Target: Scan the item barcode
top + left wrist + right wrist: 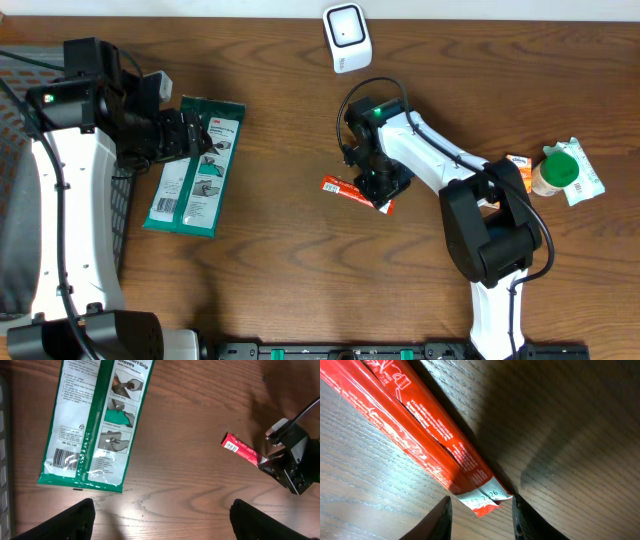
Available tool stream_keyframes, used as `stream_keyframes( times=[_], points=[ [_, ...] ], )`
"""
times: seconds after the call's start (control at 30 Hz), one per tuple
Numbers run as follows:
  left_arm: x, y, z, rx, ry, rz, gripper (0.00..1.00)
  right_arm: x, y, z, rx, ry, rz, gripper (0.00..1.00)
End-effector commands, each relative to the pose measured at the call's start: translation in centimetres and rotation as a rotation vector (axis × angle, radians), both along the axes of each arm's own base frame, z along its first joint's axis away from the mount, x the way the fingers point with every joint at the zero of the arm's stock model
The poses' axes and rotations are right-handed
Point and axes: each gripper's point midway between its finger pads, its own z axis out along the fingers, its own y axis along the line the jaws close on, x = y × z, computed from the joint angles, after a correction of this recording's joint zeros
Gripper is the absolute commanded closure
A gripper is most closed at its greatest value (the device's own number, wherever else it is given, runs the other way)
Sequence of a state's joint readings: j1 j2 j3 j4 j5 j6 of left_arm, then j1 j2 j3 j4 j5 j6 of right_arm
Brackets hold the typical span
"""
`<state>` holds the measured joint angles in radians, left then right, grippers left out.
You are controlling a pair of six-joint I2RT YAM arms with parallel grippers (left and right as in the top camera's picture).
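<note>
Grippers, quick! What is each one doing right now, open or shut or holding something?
Left gripper: open, holding nothing.
Right gripper: jaws astride the end of the long red plastic packet; cannot tell whether it grips.

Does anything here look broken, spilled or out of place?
Nothing stands out. The red packet lies flat, its end between the open fingers of the right gripper. The glove pack lies flat too.
</note>
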<state>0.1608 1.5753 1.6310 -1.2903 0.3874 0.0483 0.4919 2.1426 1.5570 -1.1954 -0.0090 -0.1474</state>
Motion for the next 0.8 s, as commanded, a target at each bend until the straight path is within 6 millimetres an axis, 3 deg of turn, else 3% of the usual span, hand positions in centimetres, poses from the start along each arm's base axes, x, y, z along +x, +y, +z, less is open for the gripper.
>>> stream_keyframes(
  times=[0.0, 0.37, 0.77],
  points=[
    [-0.2, -0.1, 0.4, -0.005, -0.009, 0.004, 0.13, 0.5, 0.3, 0.2, 0.02, -0.005, 0.01, 0.65],
    [-0.2, -0.1, 0.4, -0.005, -0.009, 0.004, 0.13, 1.7, 0.8, -0.1, 0.054, -0.051, 0.002, 0.62],
    [-0.2, -0.1, 0.4, -0.005, -0.009, 0.004, 0.13, 0.8, 1.1, -0.8, 0.077, -0.02, -0.004, 0.67]
  ],
)
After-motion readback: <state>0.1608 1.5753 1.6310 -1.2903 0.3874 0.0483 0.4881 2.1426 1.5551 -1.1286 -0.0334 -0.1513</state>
